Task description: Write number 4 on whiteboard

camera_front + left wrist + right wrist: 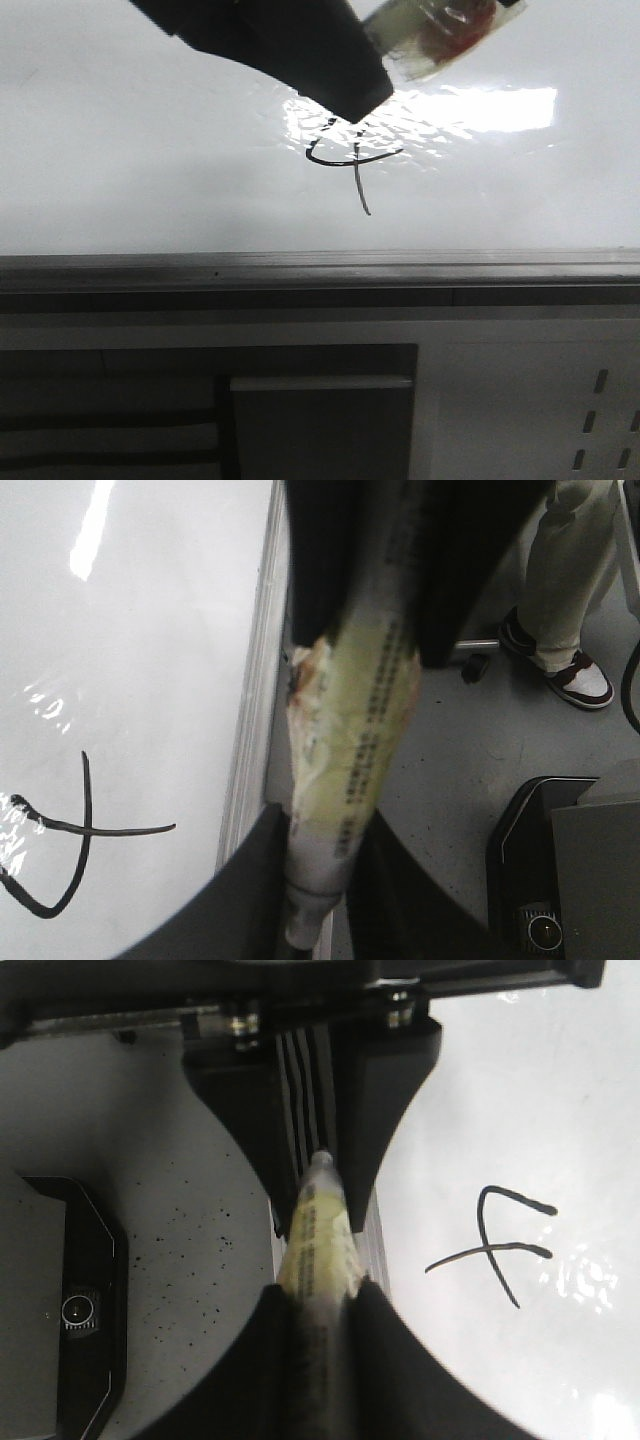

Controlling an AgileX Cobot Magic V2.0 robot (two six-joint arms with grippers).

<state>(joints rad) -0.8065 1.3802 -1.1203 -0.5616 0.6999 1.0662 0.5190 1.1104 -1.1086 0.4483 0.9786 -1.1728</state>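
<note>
The number 4 (350, 162) is drawn in thin black line on the glossy whiteboard (150, 150), beside a bright light reflection. It also shows in the left wrist view (85, 825) and the right wrist view (495, 1250). A marker (350, 720) wrapped in yellowish tape sits between both grippers. My left gripper (315, 880) is shut on one end. My right gripper (320, 1300) is shut on the other end of the marker (318, 1230). In the front view a dark gripper finger (300, 50) hangs just above the figure's top, with the marker (440, 35) beside it.
The whiteboard's grey metal rail (320, 268) runs along its edge. A white perforated panel (600, 410) lies beyond it. A person's legs and shoe (575, 670) stand on the grey floor. A black device (70, 1300) sits on the floor beside the board.
</note>
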